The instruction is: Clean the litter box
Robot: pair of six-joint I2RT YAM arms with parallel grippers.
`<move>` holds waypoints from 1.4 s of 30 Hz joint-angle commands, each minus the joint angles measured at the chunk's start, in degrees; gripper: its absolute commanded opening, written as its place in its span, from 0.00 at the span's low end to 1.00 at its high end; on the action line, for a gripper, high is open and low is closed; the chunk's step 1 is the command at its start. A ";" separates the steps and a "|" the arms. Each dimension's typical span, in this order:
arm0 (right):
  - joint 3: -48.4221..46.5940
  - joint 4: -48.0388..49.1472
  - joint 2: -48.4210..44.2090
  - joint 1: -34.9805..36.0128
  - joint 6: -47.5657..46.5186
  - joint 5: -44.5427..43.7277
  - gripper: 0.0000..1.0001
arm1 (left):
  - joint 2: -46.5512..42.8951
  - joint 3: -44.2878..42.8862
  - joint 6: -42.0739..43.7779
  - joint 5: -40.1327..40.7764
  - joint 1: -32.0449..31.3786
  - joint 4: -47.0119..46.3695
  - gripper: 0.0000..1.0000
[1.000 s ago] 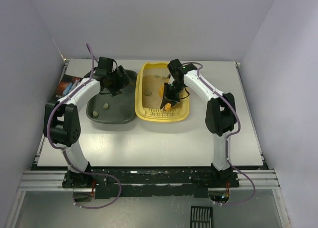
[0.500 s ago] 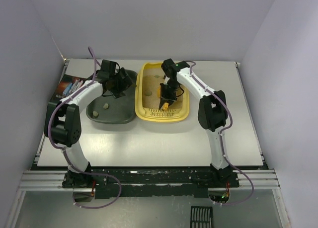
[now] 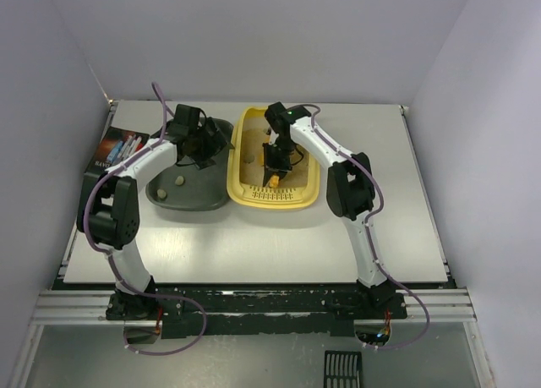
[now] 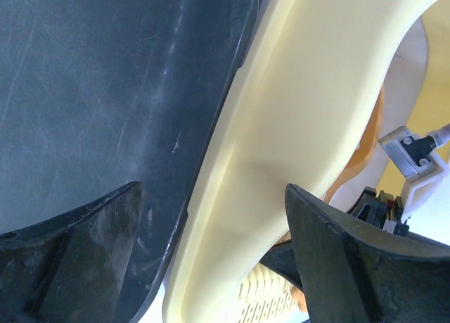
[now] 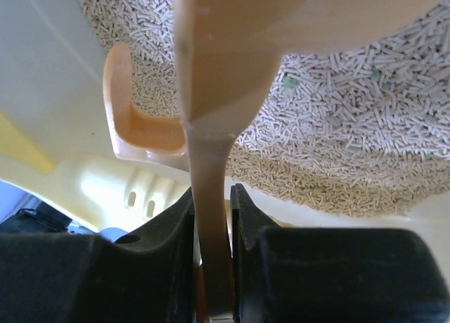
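The table (image 3: 254, 244) carries two trays side by side at its far middle. The litter box (image 3: 275, 199) is the right-hand one, yellow, its slotted ledge toward the arms and pale pellet litter (image 5: 337, 140) in its bed. Its left rim sits right against the dark grey-green tray (image 3: 182, 198); whether the two rims actually touch is hard to tell.

The left gripper (image 4: 214, 210) hangs over that seam with its jaws spread wide and nothing between them. One finger is over the dark tray and the other over the yellow rim.

The right gripper (image 3: 275, 161) reaches into the box over the litter, jaws clamped on the handle of the orange scoop (image 5: 207, 126). The scoop's head is mostly hidden from above and too close to the wrist camera, so I can't say whether it carries anything.

Two small lumps lie in the dark tray, and another pale clump (image 3: 248, 160) sits on the litter left of the scoop.

The step in hand looks like scooping, with the dark tray serving as the place for waste. The next move likely calls for sliding the scoop's edge low under that clump. It would then need lifting level so the loose pellets sift out, then carrying left across both rims without catching them.
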State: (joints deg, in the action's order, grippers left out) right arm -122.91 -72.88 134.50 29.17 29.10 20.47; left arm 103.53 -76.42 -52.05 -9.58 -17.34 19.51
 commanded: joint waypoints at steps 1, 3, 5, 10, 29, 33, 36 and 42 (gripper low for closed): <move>1.51 -1.95 3.45 2.66 -0.46 10.78 0.00 | 1.86 -1.10 -0.42 -1.95 -1.83 -2.41 0.92; 2.04 -1.43 3.26 2.74 -0.64 13.21 0.00 | 2.63 -1.67 -0.27 -3.26 -2.19 -3.07 0.91; 2.32 -1.28 3.23 2.74 -0.71 13.93 0.00 | 3.87 -3.13 0.12 -4.79 -2.61 -3.16 0.90; 4.22 -0.57 3.59 2.99 -1.31 15.19 0.00 | 7.46 -8.26 1.83 -8.69 -3.85 -2.80 0.88; 10.26 18.40 4.65 5.19 -2.18 24.98 0.00 | 9.78 -12.63 1.09 -10.65 -4.98 -4.12 0.87; 16.48 23.90 1.76 3.85 -1.49 25.51 0.00 | 9.73 -12.71 1.56 -10.02 -4.98 -3.72 0.87; 24.15 32.56 -2.82 2.26 0.44 28.03 0.00 | 9.06 -12.16 2.33 -9.19 -4.98 -3.76 0.86; 43.25 56.89 -11.78 -2.59 9.41 36.37 0.00 | 7.33 -11.31 3.53 -8.09 -4.88 -3.29 0.86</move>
State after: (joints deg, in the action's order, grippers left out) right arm -90.08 -28.77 125.01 26.98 35.09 49.25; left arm 112.46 -88.20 -49.28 -14.52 -20.51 17.19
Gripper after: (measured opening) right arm 0.176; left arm 0.867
